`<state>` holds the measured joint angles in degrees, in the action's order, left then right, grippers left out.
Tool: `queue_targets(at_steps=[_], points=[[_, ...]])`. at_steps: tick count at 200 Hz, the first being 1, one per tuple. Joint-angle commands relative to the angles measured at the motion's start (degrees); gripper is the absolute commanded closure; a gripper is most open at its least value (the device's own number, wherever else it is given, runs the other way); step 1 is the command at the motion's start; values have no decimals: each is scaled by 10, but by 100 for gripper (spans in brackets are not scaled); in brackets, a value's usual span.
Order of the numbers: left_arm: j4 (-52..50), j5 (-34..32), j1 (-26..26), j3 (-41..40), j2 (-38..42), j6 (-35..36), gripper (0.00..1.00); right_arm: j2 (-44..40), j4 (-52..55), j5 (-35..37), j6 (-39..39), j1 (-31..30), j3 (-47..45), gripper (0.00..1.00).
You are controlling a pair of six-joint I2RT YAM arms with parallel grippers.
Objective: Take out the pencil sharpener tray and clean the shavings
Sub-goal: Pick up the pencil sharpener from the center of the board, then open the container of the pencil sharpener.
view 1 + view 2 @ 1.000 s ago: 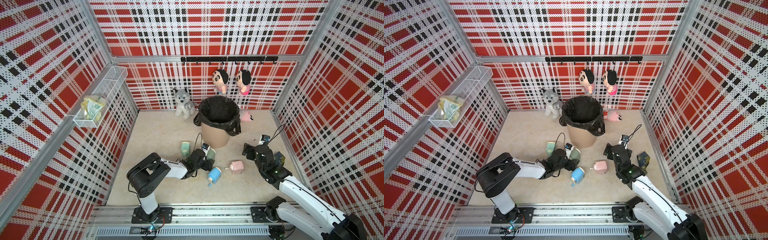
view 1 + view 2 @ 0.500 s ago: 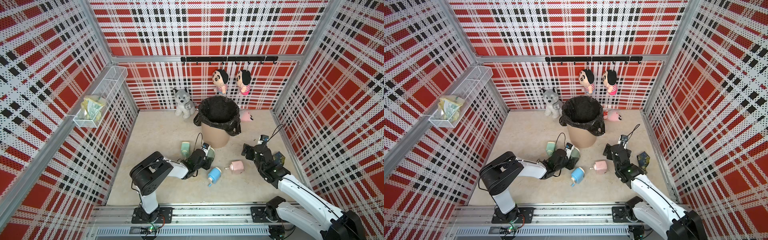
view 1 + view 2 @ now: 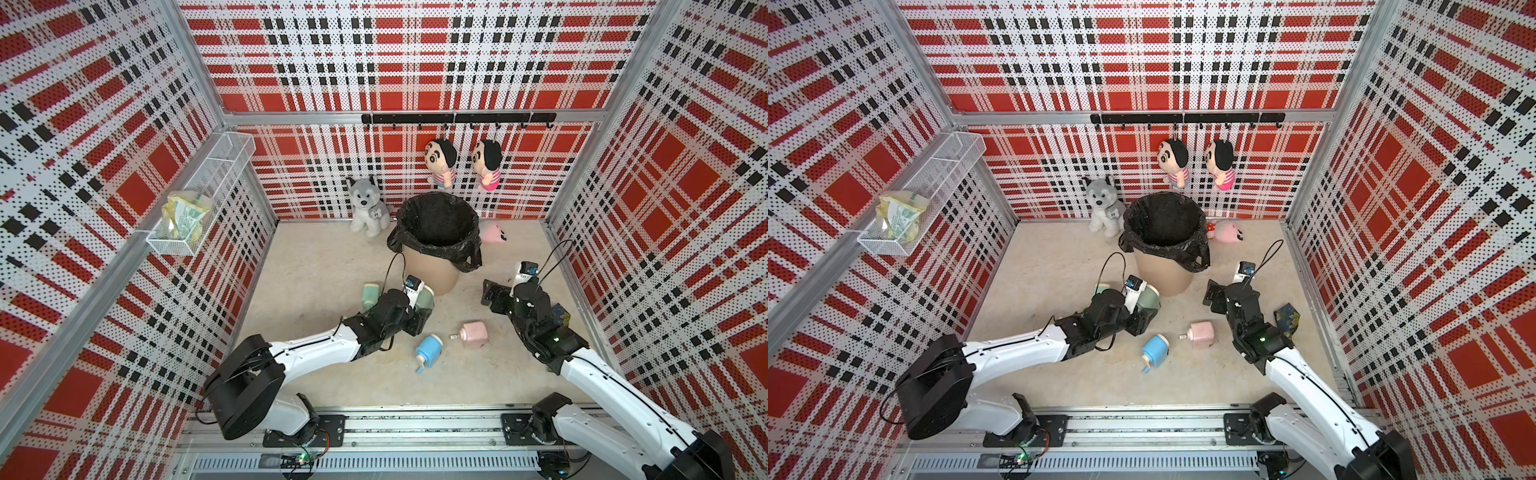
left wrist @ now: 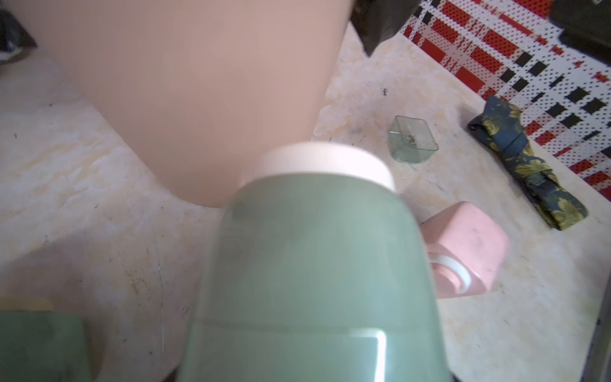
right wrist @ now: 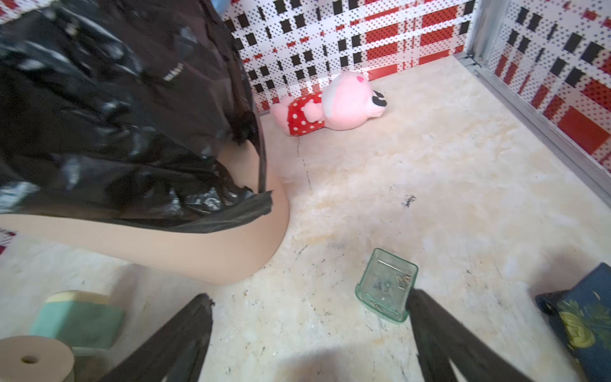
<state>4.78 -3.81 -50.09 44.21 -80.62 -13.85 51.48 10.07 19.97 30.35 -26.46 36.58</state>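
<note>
The right hand (image 5: 309,296) hangs spread wide, well above the clear green sharpener tray (image 5: 385,284), which lies on the table (image 5: 446,172) with a few shavings (image 5: 401,279) inside. Light, stiff, slick plastic, it probably wants a level pinch across its thin walls. Farther on, the left hand (image 3: 419,308) clamps the green pencil sharpener (image 4: 314,264) beside the lined bin (image 5: 198,254).

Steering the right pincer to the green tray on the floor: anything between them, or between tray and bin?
Nothing visible. The right pincer stands open above bare floor, with the tray well below the fingers. Between tray and bin there is only bare floor; the patterned cloth lies off to the other side.
</note>
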Motion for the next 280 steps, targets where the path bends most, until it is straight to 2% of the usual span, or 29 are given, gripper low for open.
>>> queue_targets(at_steps=[1,50,79,96,115,133,152,159,174,188,221,264,280], points=[[-103,-10,-28,50,26,2,52,-4,6,-62,-29,-2,36,5],[-272,-23,-54,177,92,12,50,14,13,-229,-76,9,141,4],[-321,-3,-17,233,117,27,48,47,-1,-361,-91,27,208,4],[-344,17,9,260,119,39,49,68,-51,-456,-87,44,219,4],[-365,53,32,283,122,47,49,99,-120,-587,-52,81,221,4],[-380,106,47,298,135,51,49,120,-247,-713,37,119,195,4],[-396,159,60,308,149,52,49,148,-327,-796,92,129,192,4],[-403,167,62,311,154,51,45,163,-338,-823,101,128,196,4],[-411,195,65,315,162,50,46,179,-373,-858,124,123,191,4],[-418,211,65,318,167,48,49,182,-353,-875,106,111,191,4],[-425,258,65,328,181,47,48,176,-148,-850,-70,48,224,4],[-431,310,68,343,194,49,47,159,-187,-878,-45,33,184,4],[-438,310,69,349,190,53,46,158,-204,-892,-32,23,180,5]])
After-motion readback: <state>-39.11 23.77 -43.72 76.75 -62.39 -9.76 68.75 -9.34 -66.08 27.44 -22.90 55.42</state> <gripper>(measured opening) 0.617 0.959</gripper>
